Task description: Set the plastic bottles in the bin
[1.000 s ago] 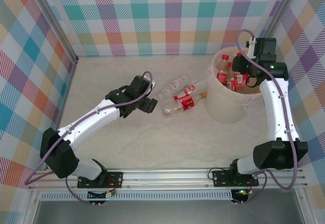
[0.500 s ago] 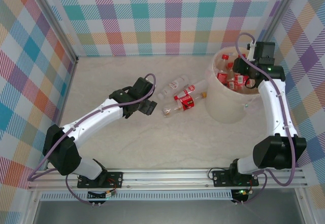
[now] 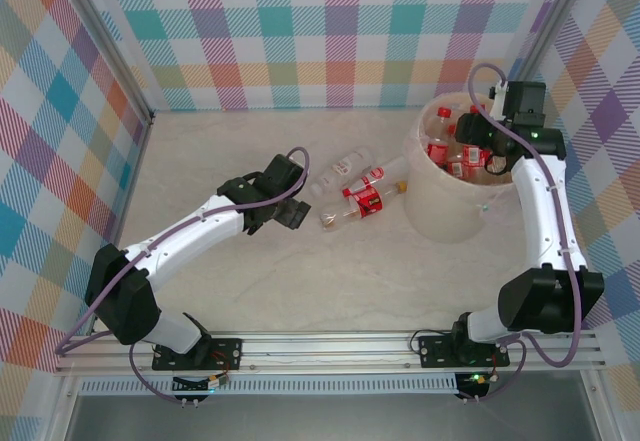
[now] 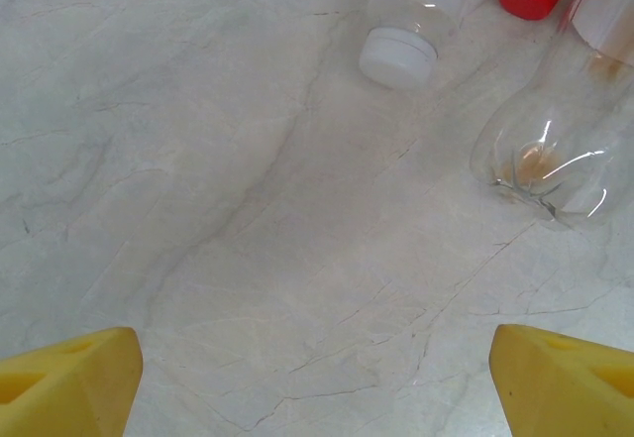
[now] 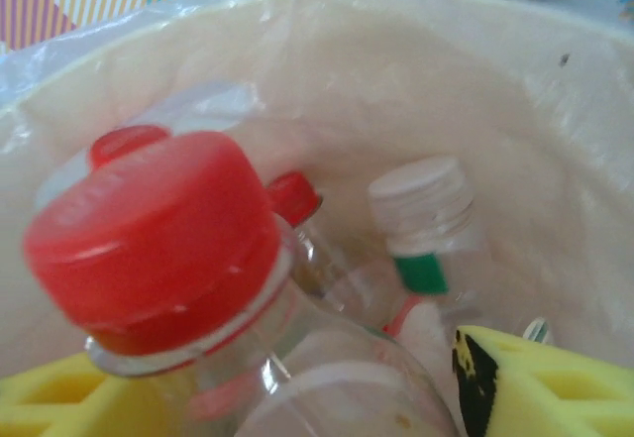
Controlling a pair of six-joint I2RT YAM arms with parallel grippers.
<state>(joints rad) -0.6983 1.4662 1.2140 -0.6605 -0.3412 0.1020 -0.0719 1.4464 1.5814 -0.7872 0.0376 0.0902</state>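
left hand (image 3: 293, 213) hangs wide open over the bench (image 3: 200, 161), just beside three bottles (image 3: 362, 199) lying loose. right hand (image 3: 480, 144) sits over the bin (image 3: 450, 219) with a red-capped bottle (image 5: 158, 229) between its fingers (image 5: 540, 382); whether it grips, i cannot tell.

left gripper (image 3: 296, 216) dipped slightly, right gripper (image 3: 482, 149) dipped a little over the bin (image 3: 445, 223)

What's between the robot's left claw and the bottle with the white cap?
Nothing. In the left wrist view, the table between the left gripper and the white-capped bottle is bare.
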